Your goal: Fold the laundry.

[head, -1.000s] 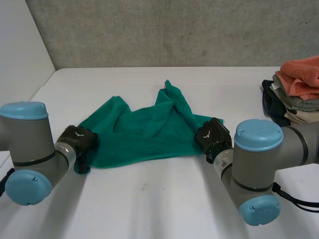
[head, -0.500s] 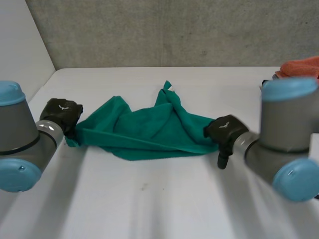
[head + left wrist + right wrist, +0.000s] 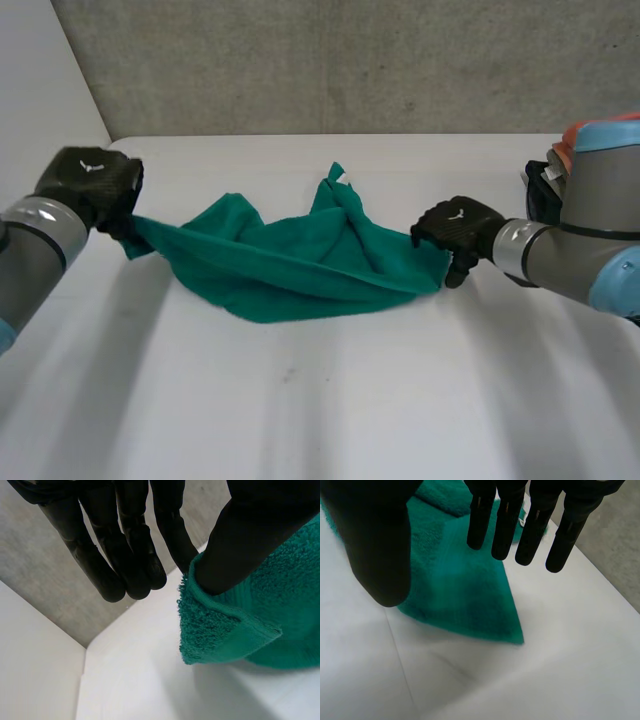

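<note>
A green towel [image 3: 300,265] lies rumpled across the middle of the white table [image 3: 320,410]. My left hand [image 3: 88,180] is raised off the table at the towel's left corner, which is pinched under the thumb [image 3: 240,535] so that the corner [image 3: 225,630] hangs from it. From there the cloth stretches down to the table. My right hand [image 3: 455,225] hovers at the towel's right corner. In the right wrist view its fingers [image 3: 505,520] are straight and apart from the thumb, and the towel's corner [image 3: 455,590] lies flat on the table below, touching nothing.
A pile of folded clothes [image 3: 600,150], orange on top and dark below, sits at the table's right edge behind my right arm. A concrete wall runs along the far side of the table.
My left hand has closed on the left corner and lifted it up and to the left. My right hand has let go of the right corner and moved a little toward the far side of the table.
</note>
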Controlling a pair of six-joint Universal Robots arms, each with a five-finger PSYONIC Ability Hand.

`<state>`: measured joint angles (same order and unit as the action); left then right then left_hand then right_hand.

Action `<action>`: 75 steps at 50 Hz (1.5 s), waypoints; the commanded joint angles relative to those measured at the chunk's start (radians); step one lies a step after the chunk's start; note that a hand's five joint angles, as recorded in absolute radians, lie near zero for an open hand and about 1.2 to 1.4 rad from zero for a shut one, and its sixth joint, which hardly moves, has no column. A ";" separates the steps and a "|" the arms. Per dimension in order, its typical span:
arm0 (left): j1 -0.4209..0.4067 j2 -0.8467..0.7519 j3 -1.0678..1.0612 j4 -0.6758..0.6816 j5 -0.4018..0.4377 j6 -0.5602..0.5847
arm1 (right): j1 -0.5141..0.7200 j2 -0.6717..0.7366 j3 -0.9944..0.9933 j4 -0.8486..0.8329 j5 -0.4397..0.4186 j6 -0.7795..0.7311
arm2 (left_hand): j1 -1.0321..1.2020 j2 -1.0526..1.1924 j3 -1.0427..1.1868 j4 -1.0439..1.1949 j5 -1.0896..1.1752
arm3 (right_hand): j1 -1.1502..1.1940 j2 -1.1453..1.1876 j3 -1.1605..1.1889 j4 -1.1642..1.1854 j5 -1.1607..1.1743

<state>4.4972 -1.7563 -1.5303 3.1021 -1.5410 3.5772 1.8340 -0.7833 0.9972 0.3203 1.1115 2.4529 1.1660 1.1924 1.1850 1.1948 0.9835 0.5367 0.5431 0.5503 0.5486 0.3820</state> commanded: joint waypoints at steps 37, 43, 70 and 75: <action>0.159 -0.053 -0.025 -0.390 0.114 0.304 | 0.002 -0.387 0.198 0.517 0.333 -0.428 | 0.230 0.204 0.211 0.201 0.238 | 0.860 0.853 0.846 0.848 0.840; 0.079 -0.286 0.216 -0.317 0.009 0.310 | 0.007 -0.177 0.017 0.464 0.395 -0.443 | 0.230 0.204 0.211 0.201 0.238 | 0.860 0.853 0.846 0.848 0.840; 0.046 -0.302 0.761 0.268 -0.090 -0.051 | 0.056 -0.160 -0.289 -0.546 0.361 -0.037 | 0.230 0.204 0.211 0.201 0.238 | 0.860 0.853 0.846 0.848 0.840; 0.046 -0.321 0.613 0.274 -0.059 -0.055 | 0.062 -0.120 -0.230 -0.454 0.344 -0.037 | 0.230 0.204 0.211 0.201 0.238 | 0.860 0.853 0.846 0.848 0.840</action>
<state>4.5410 -2.0543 -0.7407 3.3956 -1.6315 3.5208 1.8895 -0.9483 0.6957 -0.2536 1.4781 2.4224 1.1660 1.1977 1.1901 1.1989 0.9962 1.1332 1.1793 1.1909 1.1971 1.0353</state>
